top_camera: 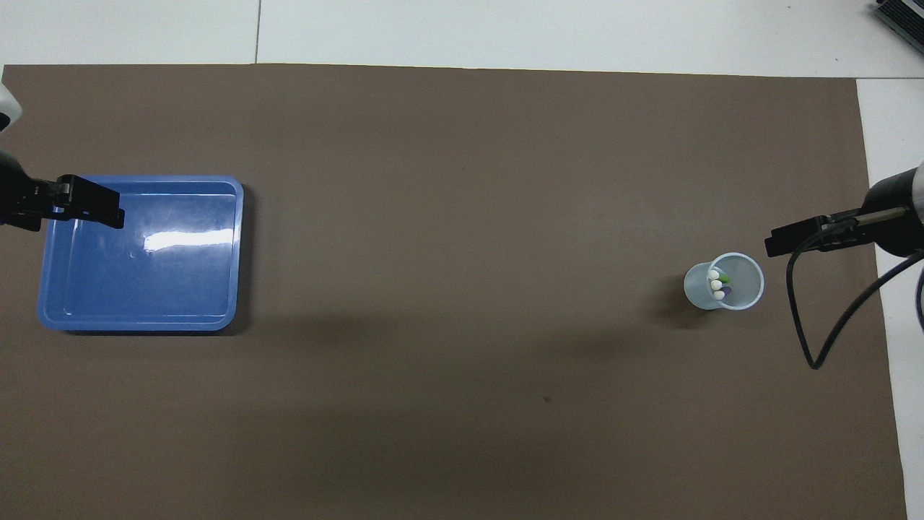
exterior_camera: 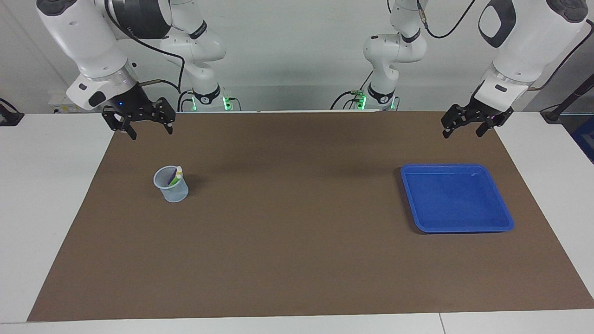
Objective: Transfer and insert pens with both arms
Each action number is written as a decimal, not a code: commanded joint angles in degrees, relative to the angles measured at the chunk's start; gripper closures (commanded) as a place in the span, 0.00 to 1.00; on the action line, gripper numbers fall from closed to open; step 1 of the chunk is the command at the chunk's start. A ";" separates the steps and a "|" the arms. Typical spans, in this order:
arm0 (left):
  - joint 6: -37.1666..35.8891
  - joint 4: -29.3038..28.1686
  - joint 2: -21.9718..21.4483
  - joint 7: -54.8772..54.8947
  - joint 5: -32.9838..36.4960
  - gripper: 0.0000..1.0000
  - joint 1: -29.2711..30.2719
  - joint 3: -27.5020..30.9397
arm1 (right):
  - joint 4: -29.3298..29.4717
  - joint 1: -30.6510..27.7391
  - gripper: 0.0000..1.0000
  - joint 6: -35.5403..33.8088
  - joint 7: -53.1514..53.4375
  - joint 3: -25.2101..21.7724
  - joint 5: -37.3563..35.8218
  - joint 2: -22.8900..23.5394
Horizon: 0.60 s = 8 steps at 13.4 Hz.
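Looks finished, or all but: three slim marker pens (top_camera: 719,284) standing together inside one small pale-blue translucent plastic cup (exterior_camera: 171,184), pale cap ends up and leaning against the cup's rim. Judged from that, insertion step complete, with nothing left to carry across. Counted from overhead: three white cap tips in the cup, with green showing beside one and purple beside another; yellow barely glimpsed in the facing view. No pen anywhere else on the mat.

One shallow blue plastic tray (exterior_camera: 457,198) with rounded corners, lying flat toward the left arm's end of the table, holding no pens, only a glare patch on its floor. Cup toward the right arm's end, well apart from the tray. One brown rectangular mat (exterior_camera: 297,260) under both, spread over a white table (exterior_camera: 46,208).

Two small black two-finger grippers. Left gripper (exterior_camera: 468,127) raised over the mat edge near the robots, above the tray's end, jaws spread wide, holding nothing. Right gripper (exterior_camera: 149,128) likewise raised at the mat edge over the cup's end of the table, jaws spread wide, holding nothing. Both arms waiting, clear of cup and tray.

Next move, as a judgement: none needed for the pens beyond staying parked; otherwise only a check that all three sit securely and the cup stands upright.
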 commanded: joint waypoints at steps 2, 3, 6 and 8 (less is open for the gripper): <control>-0.08 0.27 -0.18 0.53 -0.67 0.00 -0.33 0.43 | 1.02 0.05 0.00 -0.83 1.03 0.14 -1.15 0.58; 0.01 0.27 -0.18 0.53 -0.67 0.00 -0.33 0.43 | 1.02 0.05 0.00 -0.92 1.03 0.14 -1.15 0.58; 0.01 0.27 -0.18 0.53 -0.67 0.00 -0.24 0.52 | 1.10 0.05 0.00 -1.27 1.03 0.14 -1.24 0.49; 0.01 0.27 -0.18 0.53 -0.67 0.00 -0.24 0.52 | 1.02 0.05 0.00 -1.36 1.12 0.14 -1.33 0.58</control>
